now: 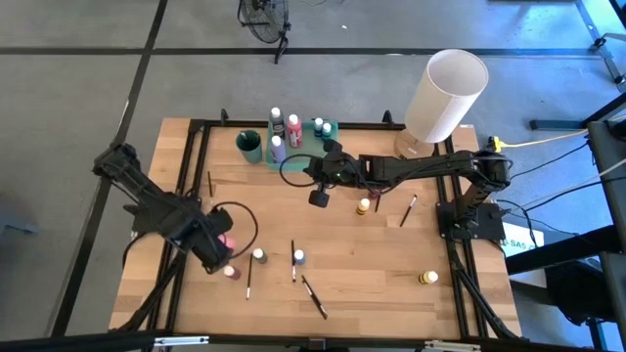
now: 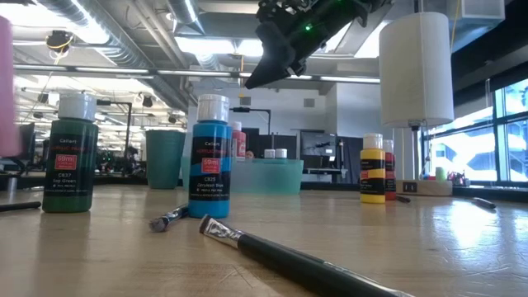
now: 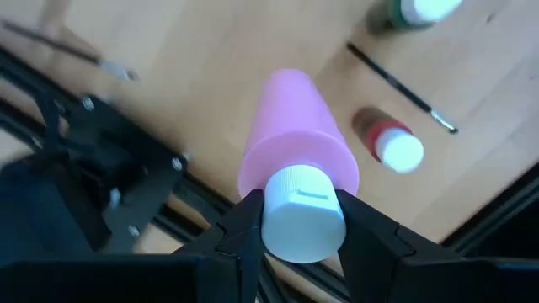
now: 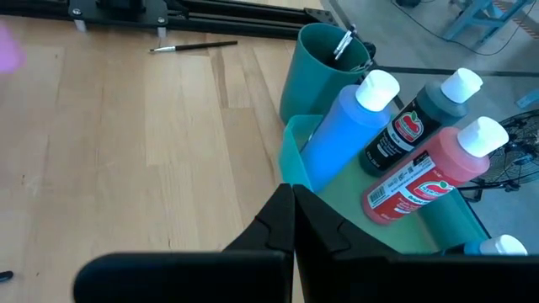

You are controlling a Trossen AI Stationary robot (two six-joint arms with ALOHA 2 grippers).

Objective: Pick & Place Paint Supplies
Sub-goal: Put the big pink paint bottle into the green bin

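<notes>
My left gripper (image 1: 223,244) hangs over the table's near left part, pointing down, shut on a pink paint bottle (image 3: 295,143) with a white cap. My right gripper (image 1: 311,174) hovers shut and empty over the table's middle, just short of the green tray (image 4: 295,160). That tray holds blue (image 4: 341,126), dark green (image 4: 417,118) and red (image 4: 429,172) bottles. Green (image 2: 70,157), blue (image 2: 210,157), red (image 1: 232,272) and yellow (image 2: 373,169) bottles stand on their bases on the table. Brushes (image 2: 280,256) lie flat among them. My left gripper pinches the pink bottle's white cap (image 3: 301,210) between its two fingers (image 3: 244,227), one on each side. The fingers come from above, pointing down. The bottle hangs upright below them, clear of the table.
A teal cup (image 1: 249,145) stands left of the tray at the far side. A tall white cylinder (image 1: 445,93) stands at the far right. Another yellow bottle (image 1: 428,279) stands near the right front. A black frame rail (image 1: 196,156) runs along the table's edges.
</notes>
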